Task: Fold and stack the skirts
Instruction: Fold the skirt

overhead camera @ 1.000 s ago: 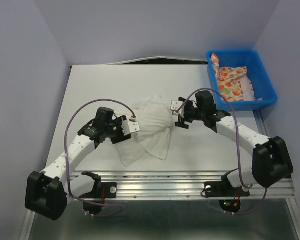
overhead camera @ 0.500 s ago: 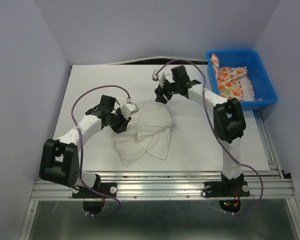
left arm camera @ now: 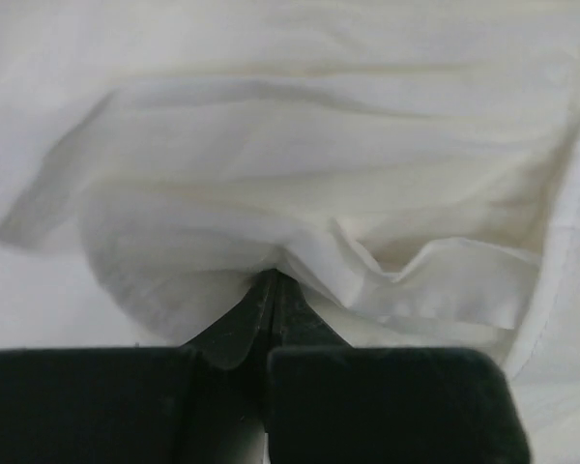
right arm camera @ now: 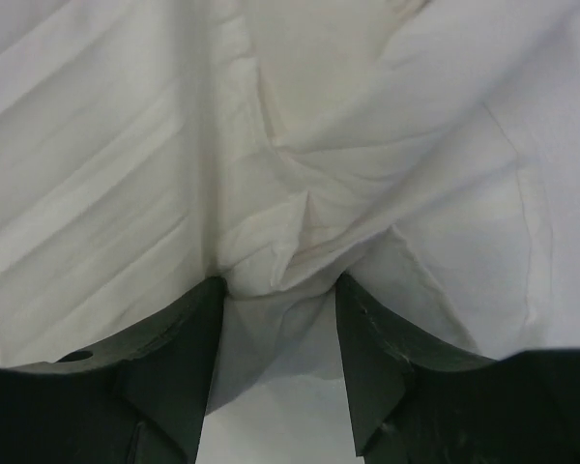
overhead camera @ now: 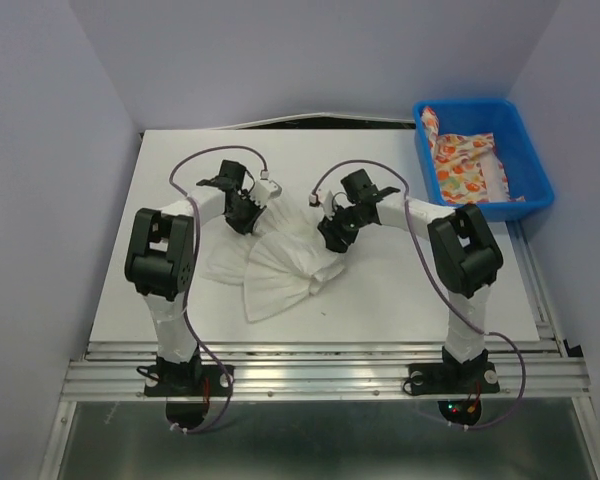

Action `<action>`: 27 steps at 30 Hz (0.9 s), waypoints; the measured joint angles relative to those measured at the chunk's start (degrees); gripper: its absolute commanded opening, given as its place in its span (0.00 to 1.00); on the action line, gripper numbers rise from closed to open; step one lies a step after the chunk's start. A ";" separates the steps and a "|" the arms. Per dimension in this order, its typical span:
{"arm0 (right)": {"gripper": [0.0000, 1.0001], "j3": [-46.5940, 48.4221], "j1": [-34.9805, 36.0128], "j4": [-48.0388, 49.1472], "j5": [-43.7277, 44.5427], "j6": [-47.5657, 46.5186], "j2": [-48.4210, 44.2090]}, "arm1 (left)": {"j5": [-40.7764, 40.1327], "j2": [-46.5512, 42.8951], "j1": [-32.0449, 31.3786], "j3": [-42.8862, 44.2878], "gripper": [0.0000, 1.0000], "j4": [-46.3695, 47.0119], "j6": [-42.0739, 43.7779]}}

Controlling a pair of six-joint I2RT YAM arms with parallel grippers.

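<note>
both arms are taking hold of the white skirt for its fold

top view: the white skirt (overhead camera: 280, 262) lies rumpled in the middle of the bench (overhead camera: 400, 290), with the left jaws at its far-left edge and the right jaws at its far-right edge. the printed skirt (overhead camera: 465, 165) sits in the blue bin (overhead camera: 536, 195), well apart. left wrist view: the left jaws are closed tight, pinching a fold of the white skirt (left arm camera: 300, 145) at their tips. right wrist view: the right jaws stand partly apart, astride a puckered ridge of the white skirt (right arm camera: 271, 145), and do not look clamped on it. this looks like the grasp before the fold. next, the right jaws need to close on that ridge, then both should lift evenly.
</note>
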 measured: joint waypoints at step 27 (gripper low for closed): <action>0.68 4.04 0.39 0.26 -12.79 20.85 -5.90 | 3.87 -53.07 -8.90 -32.76 0.98 12.15 32.81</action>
